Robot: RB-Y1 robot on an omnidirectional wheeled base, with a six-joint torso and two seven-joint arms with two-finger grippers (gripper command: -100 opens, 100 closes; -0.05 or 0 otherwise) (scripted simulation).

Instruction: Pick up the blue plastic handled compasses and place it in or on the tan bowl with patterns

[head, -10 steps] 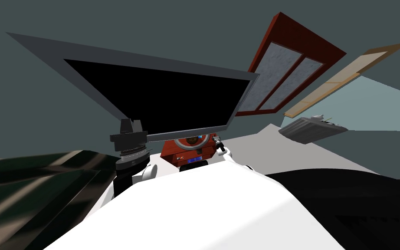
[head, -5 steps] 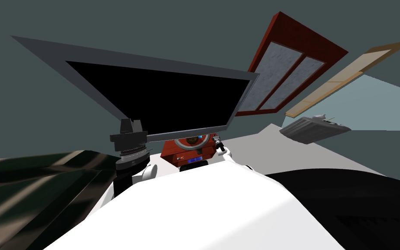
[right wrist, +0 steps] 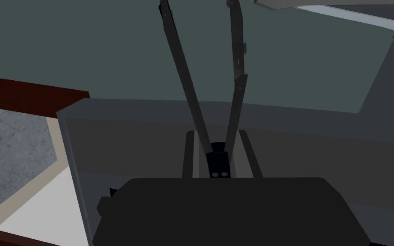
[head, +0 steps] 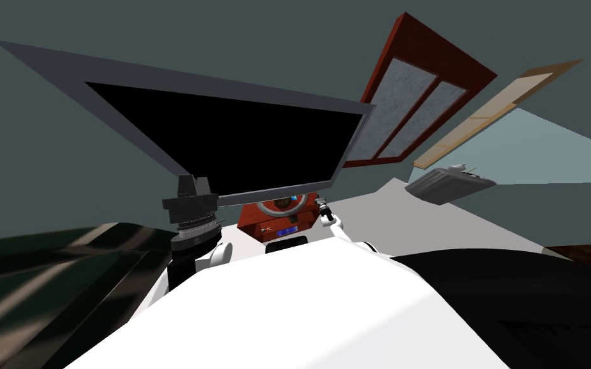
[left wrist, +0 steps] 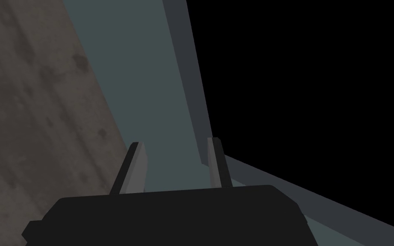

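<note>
My right gripper (right wrist: 217, 143) is shut on the hinge end of the compasses (right wrist: 190, 89), whose two thin dark legs spread in a V away from the fingers. In the head view that gripper (head: 322, 205) hangs small, just to the right of the round tan bowl (head: 281, 204). The bowl sits on a red cabinet (head: 252, 221) and is partly hidden under the lower edge of a big grey-framed black screen (head: 224, 141). My left gripper (left wrist: 174, 156) is open with nothing between its fingers, beside the screen's frame.
A blue-lit device (head: 286, 231) sits in the red cabinet's front. Right of the screen is a red-framed window (head: 409, 96), a tan board (head: 496, 109) and a grey slatted unit (head: 448, 182) on the wall. Pale floor (head: 416, 218) lies to the right.
The whole head view has shifted, so I have moved: window, board and grey unit slid left and up. The screen's edge still covers part of the bowl. The right gripper still holds the compasses.
</note>
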